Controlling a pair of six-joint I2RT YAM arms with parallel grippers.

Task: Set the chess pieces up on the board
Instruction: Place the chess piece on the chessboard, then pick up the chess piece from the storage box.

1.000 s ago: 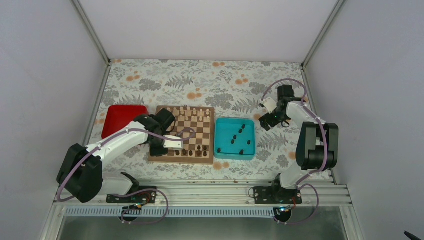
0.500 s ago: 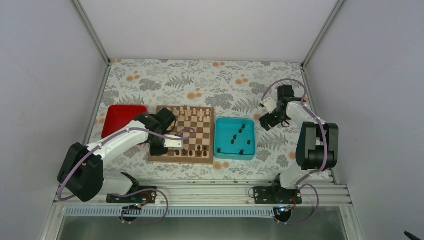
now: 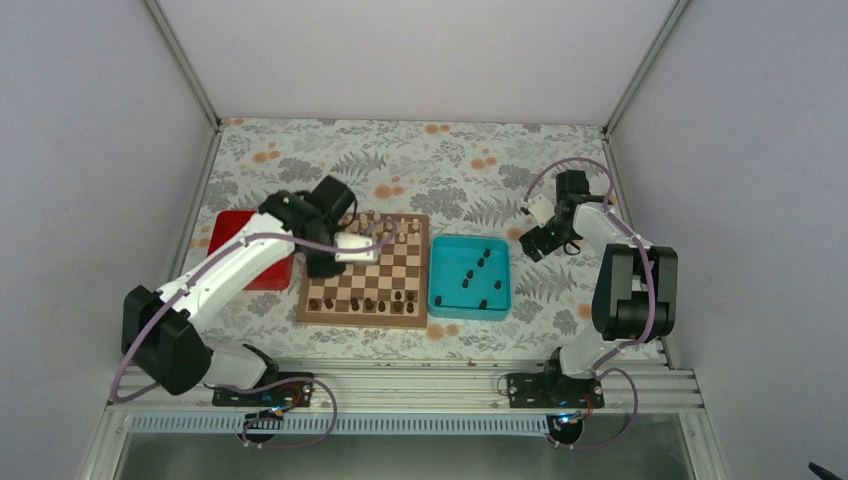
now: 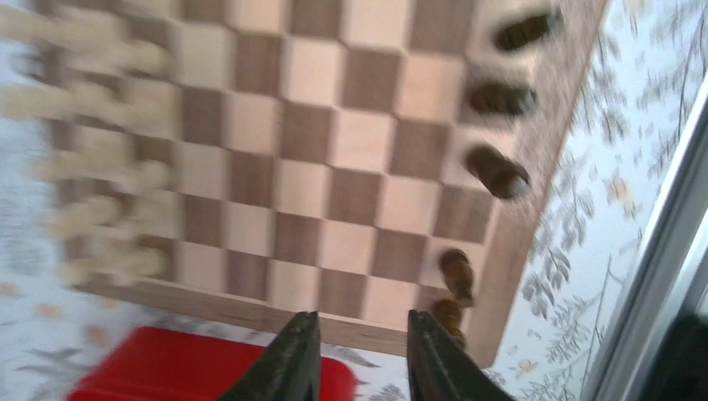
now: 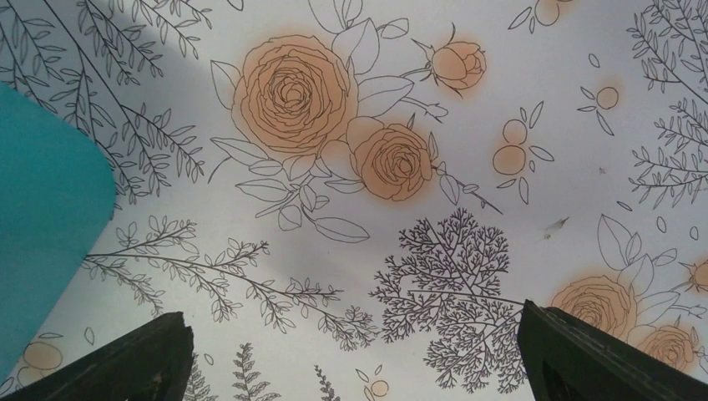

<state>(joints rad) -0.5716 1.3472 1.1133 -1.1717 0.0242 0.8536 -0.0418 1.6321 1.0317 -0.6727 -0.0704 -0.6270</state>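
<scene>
Left pincer (image 4: 361, 322): jaws parted by a narrow gap, nothing between them. It hangs over one corner of the board (image 4: 367, 142), and the checks spread out ahead of the tips.

Dark pieces (image 4: 498, 171) stand in a line along the board edge, ahead and to the right of the pincer as its own camera sees it. Five show. The nearest sits just beside the right-hand finger's tip, and I cannot tell whether they touch.

Pale pieces (image 4: 108, 150), badly blurred, crowd the opposite edge, ahead and to the left.

Red tray (image 4: 167, 372) lies beneath the left-hand finger, just off the board's side.

From overhead, this pincer sits above the board's left part, with the row of dark pieces on the near side of it, toward the arm bases.

Further dark pieces (image 3: 470, 272), several, lie scattered in the teal tray (image 3: 434, 290). The tray is just right of the board, well apart from the left pincer and between the two pincers.

Right pincer (image 5: 352, 317): jaws spread wide, empty. It hovers above the floral cloth (image 5: 501, 192). A corner of the teal tray shows beyond its left-hand finger, out to that side.
</scene>
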